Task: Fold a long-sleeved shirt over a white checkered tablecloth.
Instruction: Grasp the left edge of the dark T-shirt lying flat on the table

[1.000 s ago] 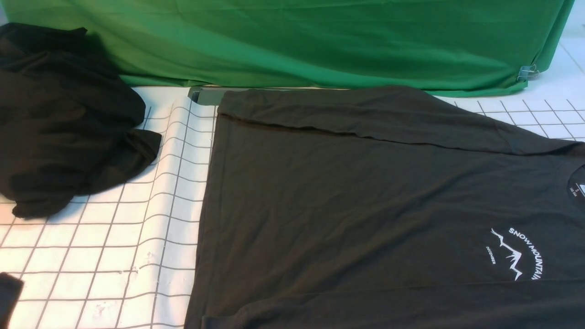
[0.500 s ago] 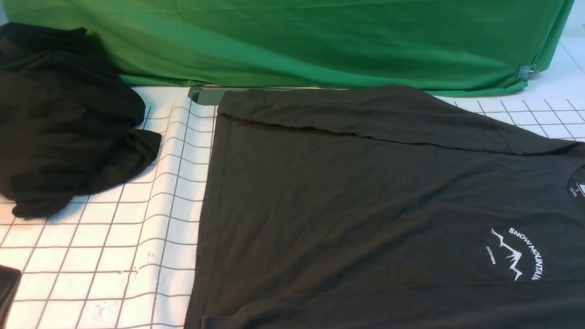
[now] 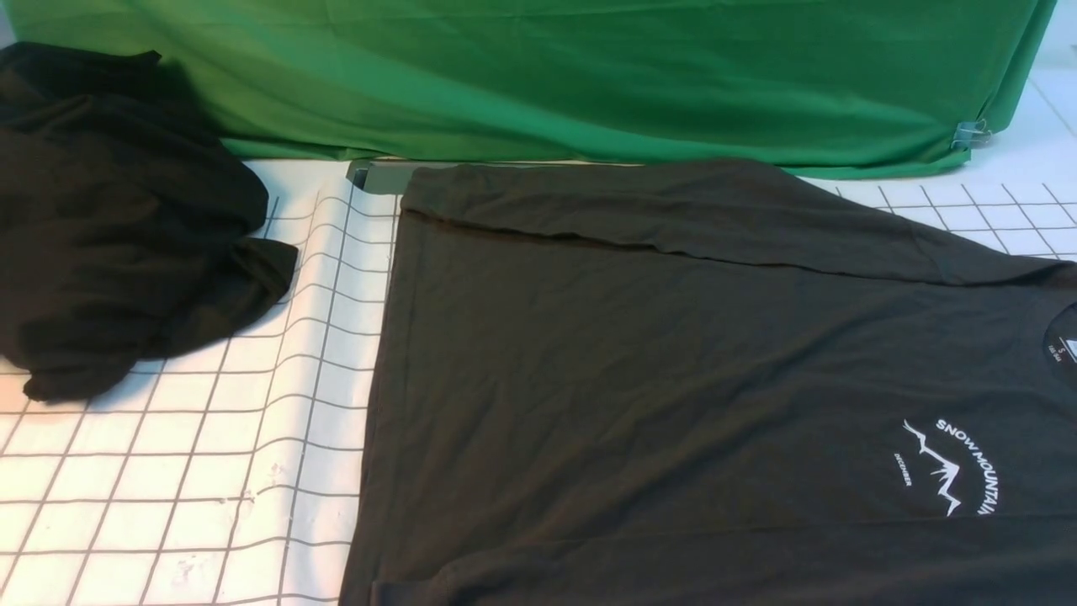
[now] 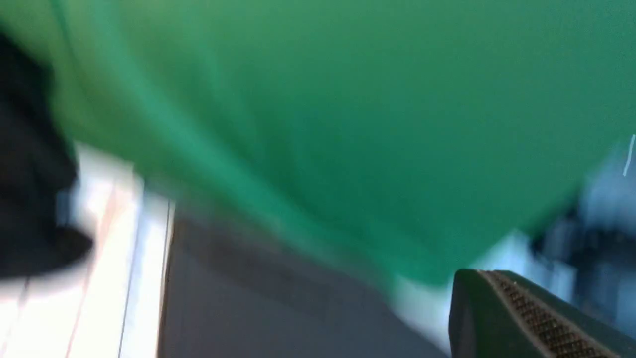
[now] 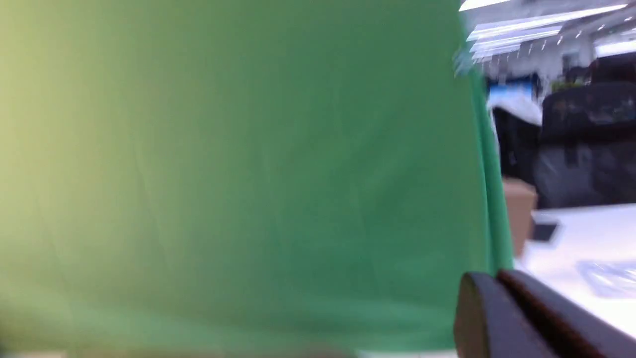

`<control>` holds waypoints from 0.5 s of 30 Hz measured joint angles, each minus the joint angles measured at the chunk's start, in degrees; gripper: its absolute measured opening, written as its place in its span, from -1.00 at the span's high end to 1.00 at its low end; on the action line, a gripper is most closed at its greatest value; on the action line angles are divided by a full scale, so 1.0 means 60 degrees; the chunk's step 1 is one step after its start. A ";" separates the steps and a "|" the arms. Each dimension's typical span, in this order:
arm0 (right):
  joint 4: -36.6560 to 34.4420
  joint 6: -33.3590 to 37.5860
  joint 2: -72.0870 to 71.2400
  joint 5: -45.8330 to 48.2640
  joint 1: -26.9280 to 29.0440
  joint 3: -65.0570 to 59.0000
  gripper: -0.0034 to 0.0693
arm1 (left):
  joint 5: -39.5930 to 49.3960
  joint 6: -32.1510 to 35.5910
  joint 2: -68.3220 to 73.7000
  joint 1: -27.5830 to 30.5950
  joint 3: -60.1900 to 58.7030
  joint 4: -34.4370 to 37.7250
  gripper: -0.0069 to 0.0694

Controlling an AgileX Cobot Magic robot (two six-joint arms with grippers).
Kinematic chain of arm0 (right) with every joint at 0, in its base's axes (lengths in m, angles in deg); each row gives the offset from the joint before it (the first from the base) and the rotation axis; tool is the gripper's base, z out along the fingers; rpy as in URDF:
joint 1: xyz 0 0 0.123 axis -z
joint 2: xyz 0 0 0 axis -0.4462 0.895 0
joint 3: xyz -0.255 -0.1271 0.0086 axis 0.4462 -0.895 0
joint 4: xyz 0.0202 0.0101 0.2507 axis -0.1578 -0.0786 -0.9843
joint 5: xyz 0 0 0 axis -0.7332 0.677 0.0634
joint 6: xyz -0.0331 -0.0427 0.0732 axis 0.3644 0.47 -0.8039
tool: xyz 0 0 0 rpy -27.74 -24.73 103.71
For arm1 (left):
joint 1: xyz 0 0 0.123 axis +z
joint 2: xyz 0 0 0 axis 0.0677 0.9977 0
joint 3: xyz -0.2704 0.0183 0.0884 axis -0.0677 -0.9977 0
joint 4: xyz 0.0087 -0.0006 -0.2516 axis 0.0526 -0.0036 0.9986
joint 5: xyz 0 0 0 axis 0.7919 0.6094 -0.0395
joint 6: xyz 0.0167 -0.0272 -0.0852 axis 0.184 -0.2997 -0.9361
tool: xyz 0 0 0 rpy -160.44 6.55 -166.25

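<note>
The long-sleeved shirt (image 3: 673, 362) lies flat on the white checkered tablecloth (image 3: 210, 454), collar toward the right, its white mountain logo (image 3: 947, 467) near the right edge. A fold of its cloth runs along the far side. The blurred left wrist view shows the shirt (image 4: 273, 308) as a grey patch, with the tablecloth (image 4: 114, 278) beside it. Neither gripper shows in the front view. Each wrist view holds two dark fingers shut together, the left gripper's fingers (image 4: 521, 318) and the right gripper's fingers (image 5: 516, 323), both in the air with nothing on them.
A shapeless black heap of cloth (image 3: 109, 227) lies at the far left on the tablecloth. A bright green cloth (image 3: 547, 76) hangs along the back, clipped at its right end (image 3: 972, 132). A grey strip (image 3: 379, 175) pokes out behind the shirt.
A dark shape at the front view's lower left edge has sunk out of the picture. The shirt and the black heap have not moved.
</note>
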 joint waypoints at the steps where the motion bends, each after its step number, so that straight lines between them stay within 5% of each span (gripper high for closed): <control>1: 0.0010 0.0367 0.0297 0.0657 0.0000 0.0387 0.88 | 0.0774 0.0390 0.0505 0.0000 0.0127 0.0190 0.81; 5: 0.0074 0.1092 0.2109 0.3519 0.0000 0.1647 0.89 | 0.3542 0.2715 0.3951 -0.0010 0.0305 0.1067 0.81; 9: 0.0361 0.1366 0.3611 0.5489 0.0000 0.1876 0.88 | 0.4455 0.4056 0.6540 -0.0645 0.0305 0.1494 0.81; 15: 0.0494 0.1566 0.5081 0.7075 0.0000 0.1876 0.86 | 0.3470 0.3363 0.8412 -0.3305 0.0326 0.0348 0.79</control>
